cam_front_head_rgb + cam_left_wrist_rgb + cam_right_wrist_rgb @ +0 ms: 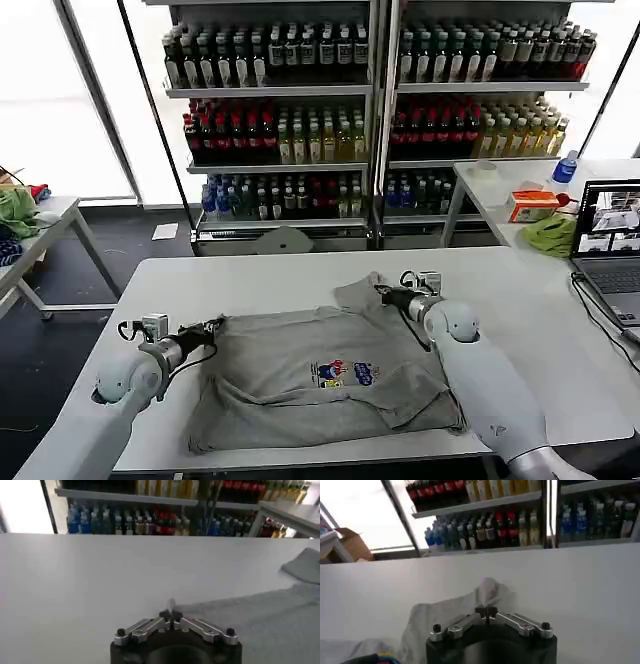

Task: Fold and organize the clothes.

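Both tools (216,325) (383,292) pinched onto the T-shirt (320,375) edges.

You have one light grey short-sleeved T-shirt (320,375) lying spread on the white surface (250,275), chest print up: a small multicoloured design in red, blue and yellow. It is rumpled rather than flat, with creases across the body. One sleeve sticks out toward the shelves at the far edge, and its tip looks pinched upward, though that is hard to confirm.
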